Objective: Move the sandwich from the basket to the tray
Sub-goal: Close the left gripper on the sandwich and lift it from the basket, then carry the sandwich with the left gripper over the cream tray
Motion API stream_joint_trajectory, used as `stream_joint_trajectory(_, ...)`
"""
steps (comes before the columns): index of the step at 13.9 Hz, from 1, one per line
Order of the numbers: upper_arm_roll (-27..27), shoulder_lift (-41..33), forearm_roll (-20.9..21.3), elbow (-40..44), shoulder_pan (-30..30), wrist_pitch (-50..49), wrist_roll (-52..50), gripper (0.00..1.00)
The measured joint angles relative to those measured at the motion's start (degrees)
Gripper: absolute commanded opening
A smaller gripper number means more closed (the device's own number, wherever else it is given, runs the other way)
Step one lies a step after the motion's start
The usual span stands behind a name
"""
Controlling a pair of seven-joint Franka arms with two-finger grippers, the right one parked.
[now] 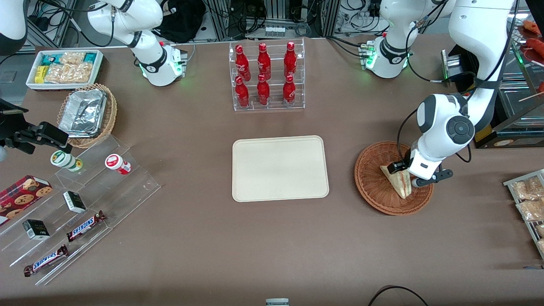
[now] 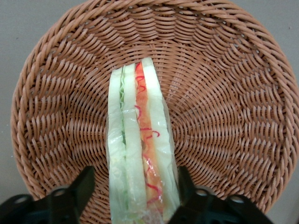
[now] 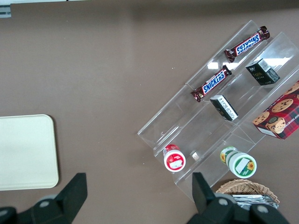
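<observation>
The sandwich (image 1: pixel 400 182), a pale bread wedge with a red-pink filling stripe, stands on edge in the round reddish-brown wicker basket (image 1: pixel 370 187). My left gripper (image 1: pixel 402 169) is lowered into the basket, open, with a finger on each side of the sandwich. In the left wrist view the sandwich (image 2: pixel 140 140) runs between the two black fingers (image 2: pixel 86 184) over the basket's weave (image 2: pixel 224 93); one finger stands apart from the bread and the other is close against the wrapper. The cream-beige tray (image 1: pixel 280 168) lies bare beside the basket, toward the parked arm's end.
A clear rack of red bottles (image 1: pixel 267 76) stands farther from the camera than the tray. Toward the parked arm's end are acrylic steps with snacks (image 1: pixel 76 204), a tan basket of foil containers (image 1: pixel 87 114) and a white bin (image 1: pixel 63 68). Snack packets (image 1: pixel 529 204) lie at the working arm's end.
</observation>
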Motion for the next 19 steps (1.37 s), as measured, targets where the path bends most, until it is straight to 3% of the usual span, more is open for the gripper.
stream_joint_trajectory(5, 0.0, -0.3, 0.0, 2.6, 0.0, -1.8, 0.0, 0.09)
stream_joint_trajectory(10, -0.9, -2.4, 0.0, 18.1, -1.8, -23.7, -0.5, 0.09)
stream_joint_trajectory(13, -1.4, -2.4, 0.0, 24.6, -6.2, -30.1, -4.8, 0.09)
stream_joint_trajectory(19, -1.8, 1.2, 0.8, 28.4, -19.5, -30.2, -22.0, 0.09)
